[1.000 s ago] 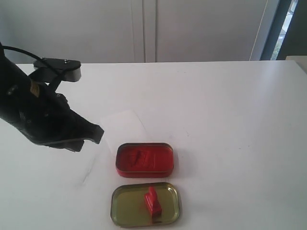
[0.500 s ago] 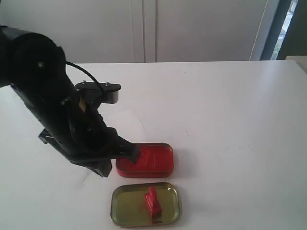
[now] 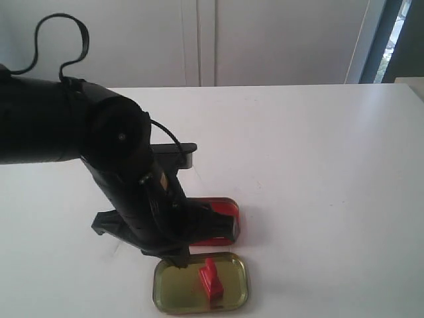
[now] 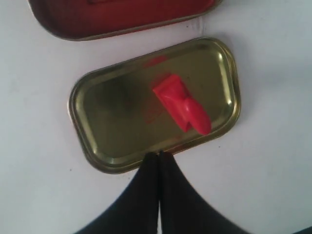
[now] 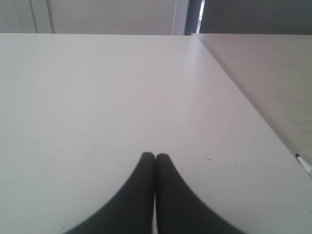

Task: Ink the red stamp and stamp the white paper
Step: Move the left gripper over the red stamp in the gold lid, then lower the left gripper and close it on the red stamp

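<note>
**Left gripper at lid rim; stamp not gripped**

Exterior: the left gripper (image 3: 177, 262) has its tip at the rim of the gold lid (image 3: 165, 291). The stamp (image 3: 211, 279) sits inside the lid, just beside the tip. The red tin (image 3: 226, 211) is just behind the lid, partly hidden by the arm. The paper can't be made out.

Left wrist: the fingers are pressed together and hold nothing. They hang over the lid's edge, apart from the stamp.

Right wrist: the right gripper (image 5: 155, 157) is closed and empty above the bare table (image 5: 97, 87).

The white counter (image 3: 318, 165) carries a red tin (image 3: 228, 225) at centre and a shallow gold tin (image 3: 173, 289) lying just nearer.
</note>
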`<action>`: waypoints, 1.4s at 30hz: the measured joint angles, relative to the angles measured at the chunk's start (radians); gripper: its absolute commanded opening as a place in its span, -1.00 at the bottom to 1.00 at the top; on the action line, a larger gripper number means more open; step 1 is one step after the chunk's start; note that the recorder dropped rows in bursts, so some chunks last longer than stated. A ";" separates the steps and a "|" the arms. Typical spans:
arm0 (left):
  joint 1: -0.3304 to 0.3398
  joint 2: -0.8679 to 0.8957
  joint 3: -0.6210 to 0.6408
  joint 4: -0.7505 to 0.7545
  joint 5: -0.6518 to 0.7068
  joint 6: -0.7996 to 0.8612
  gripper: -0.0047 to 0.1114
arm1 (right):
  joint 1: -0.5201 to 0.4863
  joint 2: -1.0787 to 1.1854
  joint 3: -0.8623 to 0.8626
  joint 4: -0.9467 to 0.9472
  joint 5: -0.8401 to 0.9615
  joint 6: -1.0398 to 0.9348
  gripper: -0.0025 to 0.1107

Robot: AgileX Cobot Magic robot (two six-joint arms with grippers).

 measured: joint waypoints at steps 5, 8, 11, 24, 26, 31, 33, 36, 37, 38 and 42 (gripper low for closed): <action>-0.004 0.009 0.000 -0.078 -0.072 -0.043 -0.21 | 0.000 0.000 0.000 0.000 0.000 0.000 -0.96; -0.006 0.010 0.000 -0.120 -0.089 -0.045 0.19 | 0.000 0.000 0.000 0.000 0.000 0.000 -0.96; -0.006 0.025 0.000 -0.135 -0.096 -0.046 0.20 | 0.000 0.000 0.000 0.000 0.000 0.000 -0.96; -0.006 0.127 0.000 -0.209 -0.140 -0.047 0.19 | 0.000 0.000 0.000 0.000 0.000 0.000 -0.96; -0.006 0.139 0.000 -0.221 -0.150 -0.047 0.19 | 0.000 0.000 0.000 0.000 0.000 0.000 -0.96; -0.006 0.160 0.000 -0.229 -0.161 -0.047 0.19 | 0.000 0.000 0.000 0.000 0.000 0.000 -0.96; -0.006 0.161 0.000 -0.229 -0.168 -0.047 0.19 | 0.000 0.000 0.000 0.000 0.000 0.000 -0.96; -0.006 0.161 0.000 -0.229 -0.170 -0.047 0.19 | 0.000 0.000 0.000 0.000 0.000 0.000 -0.96; -0.006 0.161 0.000 -0.229 -0.172 -0.047 0.19 | 0.000 0.000 0.000 0.000 0.000 0.000 -0.96; -0.006 0.161 0.000 -0.226 -0.172 -0.047 0.19 | 0.000 0.000 0.000 0.000 0.000 0.006 -0.96; -0.006 0.161 0.000 -0.205 -0.174 -0.047 0.19 | 0.000 0.000 0.000 0.000 0.000 0.013 -0.96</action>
